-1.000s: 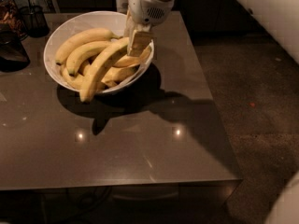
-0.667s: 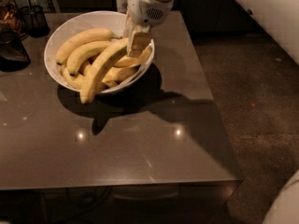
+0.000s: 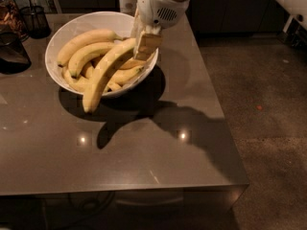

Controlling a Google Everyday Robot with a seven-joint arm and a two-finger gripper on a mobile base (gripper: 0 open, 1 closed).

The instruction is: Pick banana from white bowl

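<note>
The white bowl (image 3: 53, 49) stands at the back left of the dark table and holds several yellow bananas. My gripper (image 3: 147, 44) hangs over the bowl's right side, shut on the stem end of the banana (image 3: 106, 73), the longest one. The banana slants down to the left. Its free end reaches over the bowl's front rim and sits above the table. The shorter bananas (image 3: 84, 40) lie in the bowl behind and under it.
A dark wire-mesh cup (image 3: 35, 22) and a jar (image 3: 8, 13) stand at the back left corner. A dark object (image 3: 11, 56) lies left of the bowl. The table's edge (image 3: 225, 128) runs down the right, with floor beyond it.
Almost nothing. The gripper stays shut on the banana over the bowl. The banana's free end sits a touch further out over the front rim.
</note>
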